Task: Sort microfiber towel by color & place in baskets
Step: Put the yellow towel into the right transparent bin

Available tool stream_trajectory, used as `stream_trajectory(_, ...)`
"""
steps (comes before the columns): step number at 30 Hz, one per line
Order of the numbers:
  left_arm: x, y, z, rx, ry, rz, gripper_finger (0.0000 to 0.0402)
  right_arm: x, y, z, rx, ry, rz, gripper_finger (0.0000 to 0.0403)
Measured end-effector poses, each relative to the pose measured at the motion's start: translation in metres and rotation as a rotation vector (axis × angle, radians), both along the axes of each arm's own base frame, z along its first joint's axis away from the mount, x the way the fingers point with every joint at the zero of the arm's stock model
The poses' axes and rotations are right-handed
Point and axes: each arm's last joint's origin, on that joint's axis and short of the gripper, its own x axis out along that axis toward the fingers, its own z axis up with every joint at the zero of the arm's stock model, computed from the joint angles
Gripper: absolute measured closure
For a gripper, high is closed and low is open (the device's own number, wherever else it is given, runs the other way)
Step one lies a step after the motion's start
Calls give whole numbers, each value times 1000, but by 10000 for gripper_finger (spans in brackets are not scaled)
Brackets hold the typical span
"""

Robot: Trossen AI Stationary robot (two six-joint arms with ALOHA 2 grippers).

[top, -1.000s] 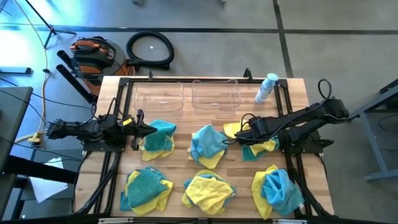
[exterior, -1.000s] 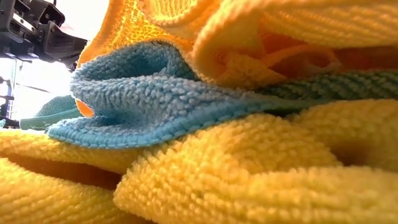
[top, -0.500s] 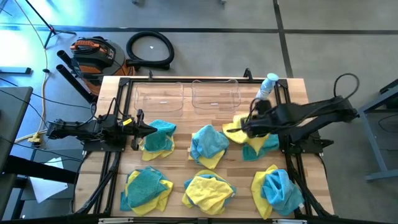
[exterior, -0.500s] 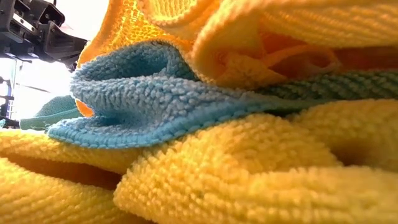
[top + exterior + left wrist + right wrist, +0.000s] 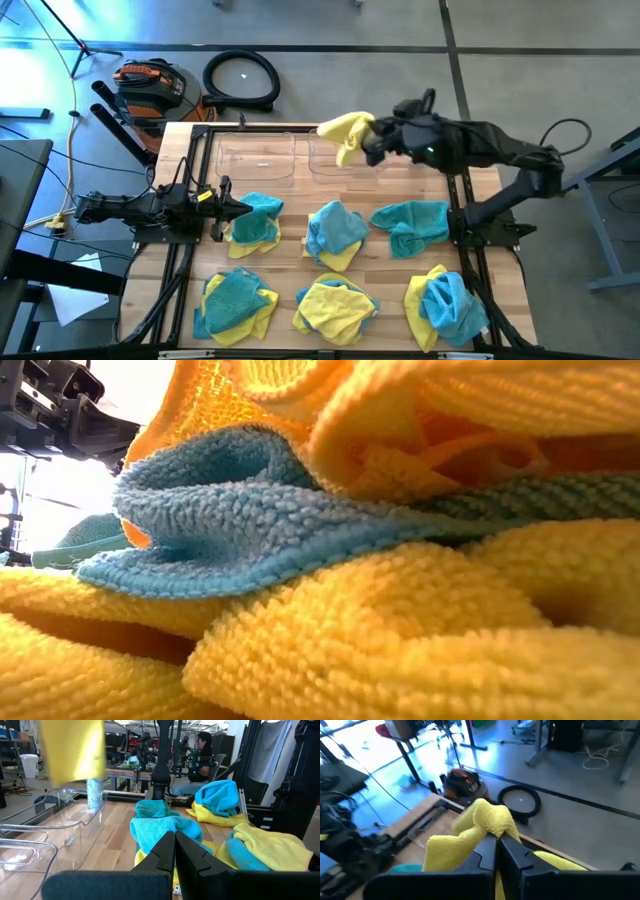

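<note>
Right gripper (image 5: 368,143), upper centre: jaws pinching yellow towel (image 5: 345,131), dangling it over the right-hand basket (image 5: 318,160) for dropping. Left gripper (image 5: 240,208), mid-left: jaws pressed together, waiting beside a teal-and-yellow pile (image 5: 256,222).

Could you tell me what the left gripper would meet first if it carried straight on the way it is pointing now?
Most likely the teal-and-yellow towel pile right ahead: the left gripper, fingers shut, sits at the pile's edge in the high view, and its wrist view shows teal cloth just past the fingertips.

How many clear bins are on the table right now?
2, side by side at the table's far edge: the left bin is empty, and the right bin sits under the yellow towel held by the right gripper.
</note>
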Motion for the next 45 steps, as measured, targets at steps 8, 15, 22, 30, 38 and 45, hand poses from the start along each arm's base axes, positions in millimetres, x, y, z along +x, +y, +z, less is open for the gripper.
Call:
stream_trajectory(8,0,0,0,0,0,0,401,45,-48,-61,98,256,-128,402)
stream_trajectory(15,0,0,0,0,0,0,401,86,-97,-118,234,341,-174,403)
stream_trajectory(22,0,0,0,0,0,0,401,105,-133,-178,509,433,-228,403)
stream_trajectory(30,0,0,0,0,0,0,401,126,-157,-239,673,498,-242,403)
stream_trajectory(38,0,0,0,0,0,0,401,134,-172,-291,802,565,-276,389)
stream_trajectory(45,0,0,0,0,0,0,401,141,-174,-300,807,535,-257,333)
